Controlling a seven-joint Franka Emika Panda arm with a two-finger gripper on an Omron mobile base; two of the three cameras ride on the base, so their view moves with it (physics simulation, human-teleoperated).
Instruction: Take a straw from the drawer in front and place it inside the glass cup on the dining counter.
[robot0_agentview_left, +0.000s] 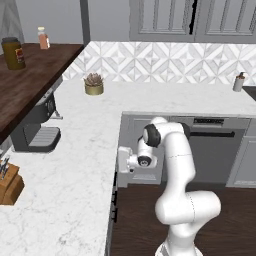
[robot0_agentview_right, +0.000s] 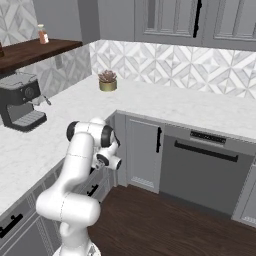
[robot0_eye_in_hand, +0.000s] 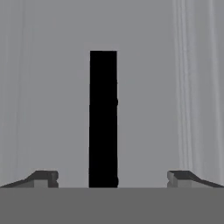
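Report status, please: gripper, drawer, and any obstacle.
Gripper open, jaws wide either side of the drawer's dark bar handle. Drawer shut, grey front close ahead. Nothing between fingertips and handle.

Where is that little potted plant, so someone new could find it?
Start at the long white marble counter under the patterned tile backsplash. Near the corner where it turns toward the black coffee machine sits a small spiky reddish plant in a squat gold pot. Nothing else on that stretch is gold.
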